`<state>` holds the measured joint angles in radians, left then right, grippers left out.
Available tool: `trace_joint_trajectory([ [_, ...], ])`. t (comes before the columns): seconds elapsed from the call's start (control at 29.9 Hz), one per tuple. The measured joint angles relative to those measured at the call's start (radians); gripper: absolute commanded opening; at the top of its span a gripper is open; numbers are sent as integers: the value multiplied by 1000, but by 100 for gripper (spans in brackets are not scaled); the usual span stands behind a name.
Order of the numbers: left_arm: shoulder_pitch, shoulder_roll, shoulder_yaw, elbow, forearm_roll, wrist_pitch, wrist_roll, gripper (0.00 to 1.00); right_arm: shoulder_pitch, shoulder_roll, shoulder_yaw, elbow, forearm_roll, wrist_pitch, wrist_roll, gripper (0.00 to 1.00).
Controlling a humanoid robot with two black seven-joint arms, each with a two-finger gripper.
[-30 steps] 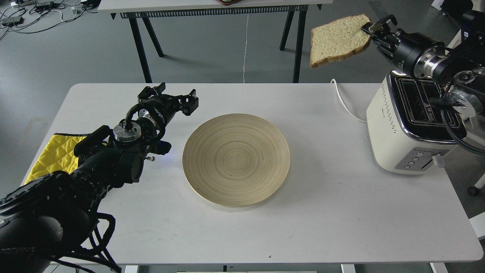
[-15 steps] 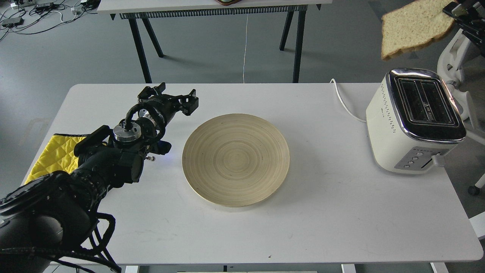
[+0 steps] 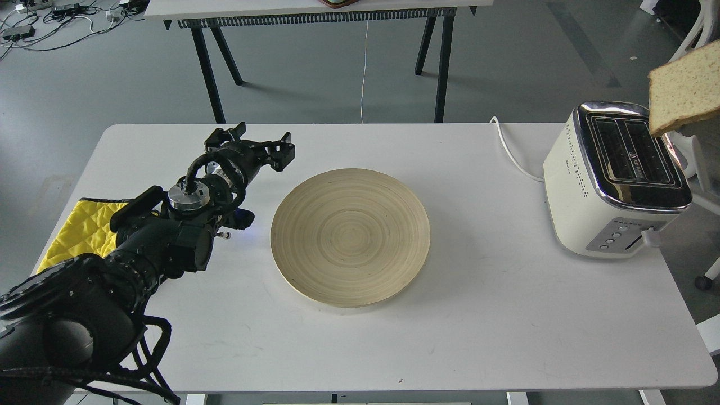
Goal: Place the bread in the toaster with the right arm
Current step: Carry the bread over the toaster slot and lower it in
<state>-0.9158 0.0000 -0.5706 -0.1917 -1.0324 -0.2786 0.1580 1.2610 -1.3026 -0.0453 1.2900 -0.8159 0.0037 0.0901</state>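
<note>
1 bread slice point(image 3: 687, 85) above 1 toaster point(image 3: 613, 180); left jaws point(image 3: 256, 140) spread empty; right jaws unseen.

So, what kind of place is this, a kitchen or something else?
Probably a robotics lab or workshop, not a kitchen. The floor is bare grey, loose cables lie on it, and the toaster and wooden plate sit on a plain white table.

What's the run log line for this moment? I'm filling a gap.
stage: carry | bread: airborne beside toaster, not in slot | right gripper: out of view | left gripper: open, idle
</note>
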Motion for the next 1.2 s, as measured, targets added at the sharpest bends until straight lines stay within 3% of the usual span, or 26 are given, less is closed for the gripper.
trace_joint_trajectory([
  [1.2, 0, 0, 0, 0, 0, 0, 0, 100, -99, 44, -4, 31, -9, 18, -2, 1],
])
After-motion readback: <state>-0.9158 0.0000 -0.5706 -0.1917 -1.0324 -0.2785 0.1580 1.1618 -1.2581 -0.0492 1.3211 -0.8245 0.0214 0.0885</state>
